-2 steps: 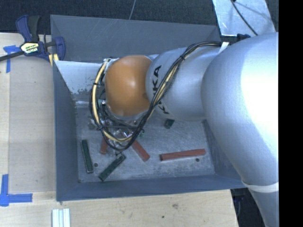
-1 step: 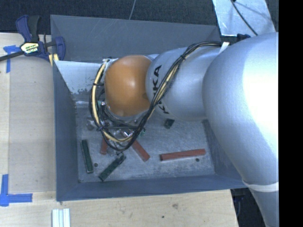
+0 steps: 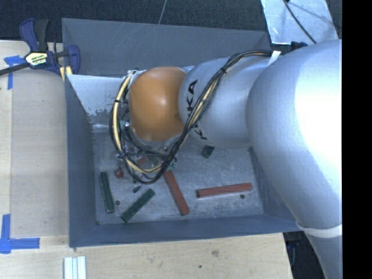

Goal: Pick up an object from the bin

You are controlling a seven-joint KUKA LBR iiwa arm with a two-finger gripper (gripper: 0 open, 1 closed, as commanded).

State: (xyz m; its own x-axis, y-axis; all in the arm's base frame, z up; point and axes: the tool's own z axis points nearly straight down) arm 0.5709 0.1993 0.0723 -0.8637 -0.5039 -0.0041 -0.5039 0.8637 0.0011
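Reddish scrap [image 3: 120,173], small, on the floor of the grey metal bin [image 3: 81,156] close to its left wall. It is the loose thing nearest the gripper [image 3: 132,166] and, in my judgement, the likeliest to be picked, though nothing shows it held. The gripper hangs low over the left half of the bin floor, just beside the scrap, under the round orange cover [image 3: 154,103] on the wrist. That cover and the looped cables [image 3: 125,121] hide its working end, so I cannot tell whether it is open or closed. The silver arm [image 3: 232,103] comes in over the bin's right wall, probably so that the wrist can point straight down at a flat floor.

The other things lie flat and apart, which should leave room around each.
- A dark green strip [image 3: 106,192] runs along the left wall toward the near left corner.
- A second green strip [image 3: 138,205] lies slantwise by the near wall.
- A brick-red stick [image 3: 175,193] slants out from under the cables toward the near wall.
- A longer red bar [image 3: 224,190] lies level toward the near right corner.
- A small dark block [image 3: 207,151] sits near the floor's middle, at the arm's edge.
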